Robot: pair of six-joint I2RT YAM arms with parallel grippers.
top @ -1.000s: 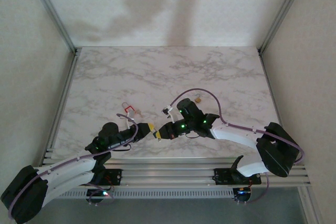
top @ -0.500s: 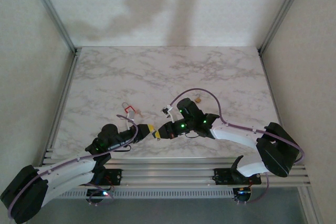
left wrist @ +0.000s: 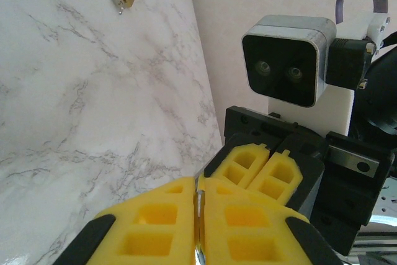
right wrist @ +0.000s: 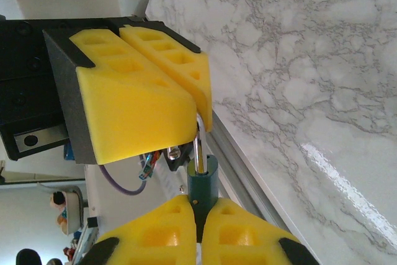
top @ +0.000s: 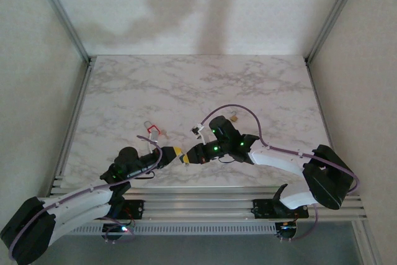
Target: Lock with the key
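Two finger pairs meet over the table (top: 186,85); right fingers (right wrist: 239,231) clamp a green padlock (right wrist: 202,185); left fingers (right wrist: 133,107) are closed on its shackle (right wrist: 199,144).

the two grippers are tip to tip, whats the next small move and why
Probably a slight twist of the left gripper while the right gripper holds steady: it is shut on the green piece, the left on the silver part sticking out of it. Key or shackle, unclear.
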